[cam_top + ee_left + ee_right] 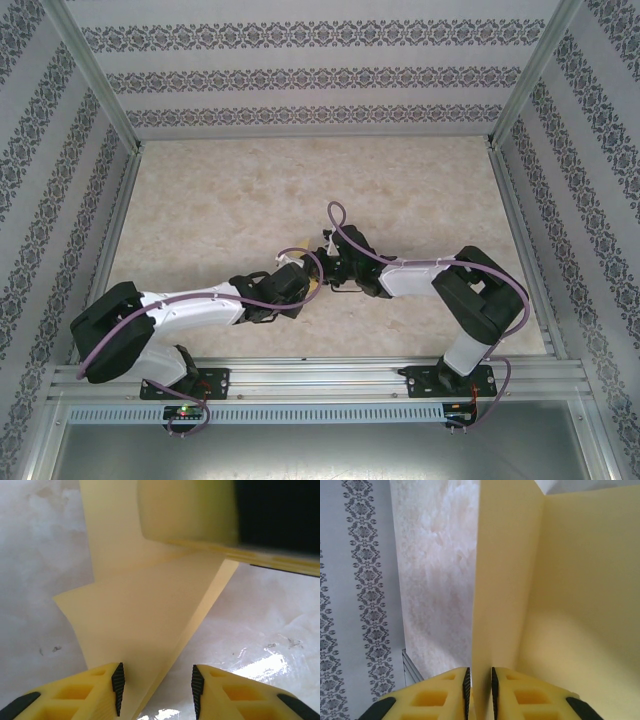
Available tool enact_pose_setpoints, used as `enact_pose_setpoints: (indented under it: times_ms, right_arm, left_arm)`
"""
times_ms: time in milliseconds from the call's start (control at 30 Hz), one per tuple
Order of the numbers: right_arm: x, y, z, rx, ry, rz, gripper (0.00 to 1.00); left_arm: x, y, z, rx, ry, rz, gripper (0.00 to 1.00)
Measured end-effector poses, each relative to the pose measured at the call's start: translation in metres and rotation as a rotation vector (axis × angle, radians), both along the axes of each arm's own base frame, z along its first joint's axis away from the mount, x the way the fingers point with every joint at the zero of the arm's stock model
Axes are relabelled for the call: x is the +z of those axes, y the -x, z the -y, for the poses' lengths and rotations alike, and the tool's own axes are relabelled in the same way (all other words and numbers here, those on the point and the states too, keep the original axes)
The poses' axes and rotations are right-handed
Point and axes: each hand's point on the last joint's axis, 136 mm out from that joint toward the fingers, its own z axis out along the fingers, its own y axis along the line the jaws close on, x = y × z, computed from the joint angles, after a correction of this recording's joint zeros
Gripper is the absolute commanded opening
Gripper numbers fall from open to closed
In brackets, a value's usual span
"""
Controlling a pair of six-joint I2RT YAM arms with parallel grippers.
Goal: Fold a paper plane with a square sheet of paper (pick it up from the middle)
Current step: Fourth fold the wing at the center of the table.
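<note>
Paper (140,620) partly folded, flaps creased, no dart yet. Right jaws are closing on its folded edge; left jaws half open astride it, unclamped.

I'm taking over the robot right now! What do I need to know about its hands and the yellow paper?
Left hand: open. The near edge of the yellow paper sheet lies between its jaws and doesn't look pinched.
Right hand: closing on a raised flap of the sheet.
Paper: mid-table, between the two hands, partly folded with angled flaps.
Done: a few folds are in.
Left: the remaining folds. It is not a finished plane yet.
</note>
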Motion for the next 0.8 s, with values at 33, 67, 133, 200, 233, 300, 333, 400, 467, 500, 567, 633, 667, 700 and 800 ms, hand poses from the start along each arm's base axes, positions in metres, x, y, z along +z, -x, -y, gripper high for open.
enact_pose_setpoints:
  times_ms: [33,67,133,200,233,300,333,400,467,500,567,633,667,700,800]
  right_arm:
    - [0.0,0.0,0.0,0.001,-0.001,0.0,0.2]
    - [0.0,0.001,0.0,0.004,-0.001,0.0,0.2]
    - [0.0,0.001,-0.001,0.009,-0.004,-0.002,0.2]
    - [0.0,0.002,-0.001,0.013,-0.004,-0.005,0.19]
    - [0.0,0.002,-0.001,0.014,-0.004,-0.006,0.19]
    - [-0.003,0.003,0.0,0.015,0.002,-0.013,0.19]
    - [-0.004,0.003,0.0,0.015,0.005,-0.017,0.19]
    - [-0.006,0.004,0.0,0.015,0.007,-0.02,0.19]
    - [-0.006,0.004,0.0,0.015,0.007,-0.02,0.19]
    - [-0.006,0.004,0.0,0.016,0.007,-0.02,0.19]
    - [-0.006,0.004,0.0,0.015,0.007,-0.02,0.19]
    - [-0.006,0.004,0.0,0.015,0.007,-0.02,0.19]
    - [-0.006,0.004,0.0,0.015,0.007,-0.02,0.19]
    - [-0.006,0.004,0.0,0.015,0.007,-0.02,0.19]
    - [-0.006,0.003,0.0,0.014,0.007,-0.02,0.18]
  left_arm:
    - [0.0,0.0,0.0,0.005,-0.001,0.001,0.41]
    - [0.0,0.0,-0.001,0.011,-0.001,0.001,0.4]
    - [-0.002,0.0,-0.002,0.022,-0.006,-0.001,0.39]
    - [-0.006,0.0,-0.003,0.032,-0.018,-0.006,0.37]
    - [-0.009,0.0,-0.004,0.035,-0.024,-0.011,0.36]
    - [-0.013,0.0,-0.006,0.045,-0.038,-0.017,0.34]
    - [-0.014,0.0,-0.006,0.048,-0.041,-0.021,0.34]
    - [-0.015,0.001,-0.007,0.056,-0.047,-0.021,0.3]
    - [-0.015,0.001,-0.007,0.06,-0.049,-0.02,0.28]
    - [-0.015,0.001,-0.007,0.063,-0.05,-0.019,0.25]
    - [-0.015,0.001,-0.007,0.066,-0.051,-0.019,0.23]
    - [-0.015,0.001,-0.007,0.07,-0.05,-0.02,0.23]
    - [-0.015,0.001,-0.007,0.072,-0.051,-0.018,0.23]
    - [-0.015,0.001,-0.007,0.074,-0.049,-0.019,0.24]
    - [-0.015,0.001,-0.008,0.077,-0.049,-0.019,0.24]
